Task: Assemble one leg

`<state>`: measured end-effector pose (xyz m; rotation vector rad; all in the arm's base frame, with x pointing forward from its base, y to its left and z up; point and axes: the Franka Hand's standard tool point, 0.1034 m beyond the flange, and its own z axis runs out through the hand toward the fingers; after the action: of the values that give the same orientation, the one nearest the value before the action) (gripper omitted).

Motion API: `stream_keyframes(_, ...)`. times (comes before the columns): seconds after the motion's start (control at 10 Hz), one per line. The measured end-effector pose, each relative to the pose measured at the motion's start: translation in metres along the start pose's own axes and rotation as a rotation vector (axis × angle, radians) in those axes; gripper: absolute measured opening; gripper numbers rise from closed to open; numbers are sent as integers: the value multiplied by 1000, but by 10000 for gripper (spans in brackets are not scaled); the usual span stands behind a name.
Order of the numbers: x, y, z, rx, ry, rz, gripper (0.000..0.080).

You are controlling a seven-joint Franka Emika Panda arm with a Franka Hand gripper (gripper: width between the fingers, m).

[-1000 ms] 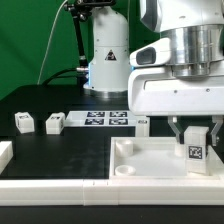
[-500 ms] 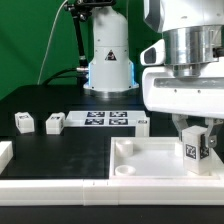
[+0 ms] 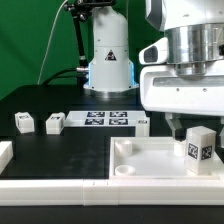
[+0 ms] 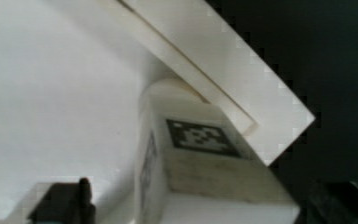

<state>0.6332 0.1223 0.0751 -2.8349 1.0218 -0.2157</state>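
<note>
A white leg (image 3: 198, 146) with a black-and-white tag stands, slightly tilted, inside the large white panel (image 3: 145, 163) near its corner at the exterior view's right. My gripper (image 3: 196, 128) hangs right over it, its jaws spread to either side of the leg's top. In the wrist view the leg (image 4: 202, 150) sits between the two dark fingers (image 4: 60, 203), with a gap showing on one side. The gripper (image 4: 202, 205) is open. The panel's raised rim (image 4: 229, 70) runs past the leg.
Two more legs (image 3: 22, 122) (image 3: 54, 123) lie on the black table at the exterior view's left, and another (image 3: 143, 124) beside the marker board (image 3: 105, 119). A white part (image 3: 4, 152) lies at the left edge. The robot base (image 3: 108, 60) stands behind.
The leg has turned and shifted a little toward the exterior view's right within the panel corner. The fingers, which were closed on it, now stand apart from its sides.
</note>
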Motion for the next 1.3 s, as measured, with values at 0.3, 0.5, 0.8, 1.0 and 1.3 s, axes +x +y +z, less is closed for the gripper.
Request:
stream_keyframes(0.3,-4,-1,2,-28,-10,-331,647)
stream_keyframes(0.5,-3,-4,0,-74,-31,-565,649)
stream_keyframes(0.8,-2,-1,0,-87,-55,-882,649)
stream_keyframes(1.0,0,0,0,-86,-58,-961,649)
stream_keyframes(1.3,0,0,0,-86,-58,-952,390)
